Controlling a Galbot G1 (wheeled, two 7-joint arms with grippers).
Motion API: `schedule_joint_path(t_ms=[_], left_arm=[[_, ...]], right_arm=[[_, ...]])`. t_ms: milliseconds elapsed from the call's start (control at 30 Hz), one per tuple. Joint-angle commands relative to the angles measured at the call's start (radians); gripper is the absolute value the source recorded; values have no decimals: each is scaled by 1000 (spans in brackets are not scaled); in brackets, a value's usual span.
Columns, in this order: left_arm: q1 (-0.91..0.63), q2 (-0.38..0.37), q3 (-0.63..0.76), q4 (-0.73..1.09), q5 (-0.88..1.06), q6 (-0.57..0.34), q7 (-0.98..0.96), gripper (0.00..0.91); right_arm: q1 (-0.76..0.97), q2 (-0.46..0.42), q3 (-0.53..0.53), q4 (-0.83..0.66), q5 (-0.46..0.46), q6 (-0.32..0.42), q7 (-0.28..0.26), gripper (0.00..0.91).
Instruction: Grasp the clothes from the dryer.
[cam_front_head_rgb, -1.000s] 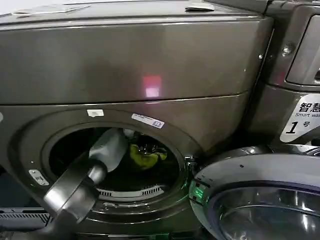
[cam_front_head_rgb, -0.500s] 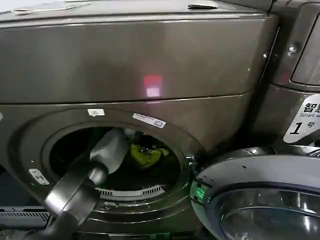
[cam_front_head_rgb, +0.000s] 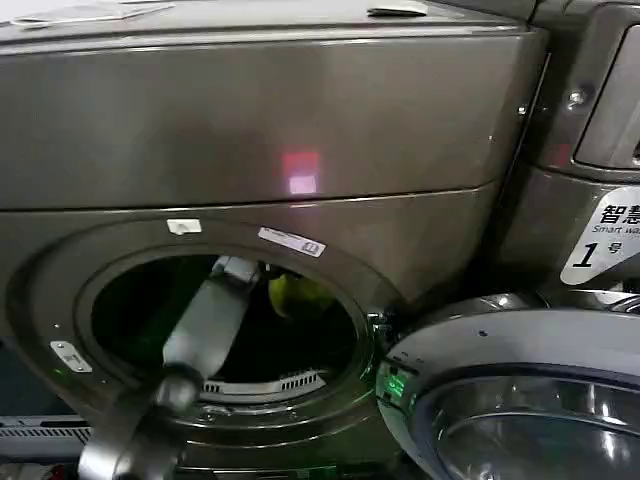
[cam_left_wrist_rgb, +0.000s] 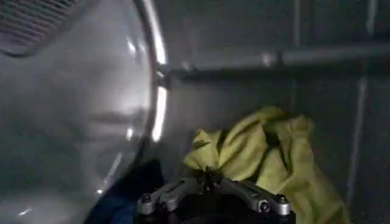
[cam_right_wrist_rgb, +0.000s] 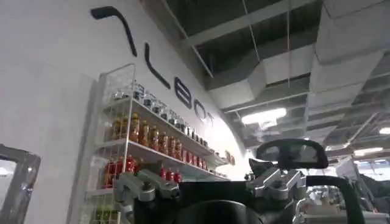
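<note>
Inside the dryer, through the wide round porthole, the left arm reached in from below, its pale forearm slanting up toward the back of the dark drum. The left tool sat just in front of the clothes, its 2 fingers drawn together at the tips against the lime yellow-green garment; whether fabric was actually pinched between them could not be told from the wrist view. The garment lay bunched in a heap against the drum's side wall. In the head view it showed as a small yellow-green patch just beside the end of the arm, high in the opening. A dark navy garment lay low in the drum, beside the lime one and partly under the tool.

The dryer's door hung swung open to the right of the porthole, glass facing up, with a green light at its hinge side. A white label with Chinese characters and a 1 sat on the machine front at far right.

The right tool was held away from the dryer, pointing up toward a white wall and a wire shelf of bottles; its fingers stood apart, with nothing between them.
</note>
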Motion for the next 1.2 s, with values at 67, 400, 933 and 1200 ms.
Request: schedule_joint_path(t_ms=[67,400,933,1200], left_arm=[[392,-13,-294,-528,-266,-31,-398,0],[638,-34,-400,-822,-387,-263,-626,0],[763,-65,-366,-870,-369,-337,-635,0],[725,-53,-309,-845,-425,-314,-614,0]], right_arm=[[-1,2,-2,2,3,7,-3,907],[5,4,-20,21,-23,39,-20,907],[4,-11,-20,-2,-29,111,-23,907],[8,-10,-22,-7,-32,117,-25,907]])
